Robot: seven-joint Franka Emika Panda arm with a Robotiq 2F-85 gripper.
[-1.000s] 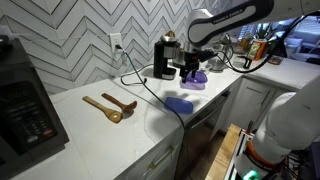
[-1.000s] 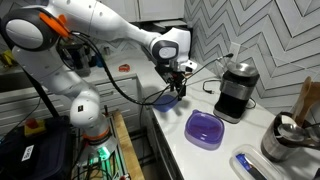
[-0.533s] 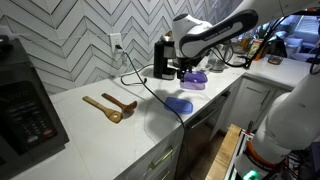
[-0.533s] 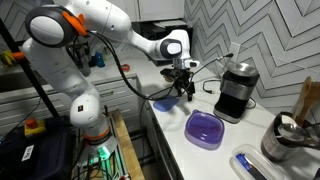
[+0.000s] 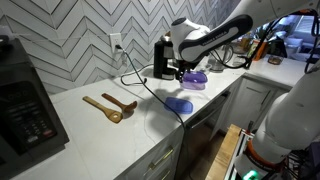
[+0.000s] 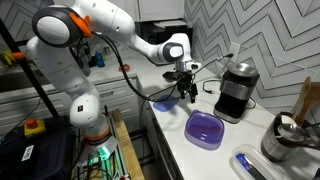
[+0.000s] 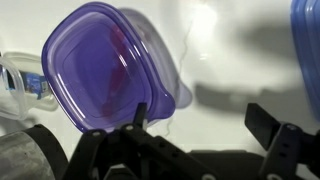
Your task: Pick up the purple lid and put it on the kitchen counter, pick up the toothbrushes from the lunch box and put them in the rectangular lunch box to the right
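Note:
The purple lid lies on the translucent lunch box, whose rim peeks out at its right, on the white kitchen counter. The lid also shows in both exterior views. My gripper hovers above the counter beside the lid with its jaws open and empty. It also shows in both exterior views. The toothbrushes are hidden under the lid; only a faint reddish tint shows through it. A rectangular lunch box lies further along the counter.
A sky-blue lid lies near the counter's front edge and shows at the wrist view's right edge. Two wooden spoons lie mid-counter. A black coffee machine and its cable stand by the wall.
The gripper has shifted a little along the counter towards the purple lid, and the arm's upper links have swung round. The jaws stay open. The lids have not moved.

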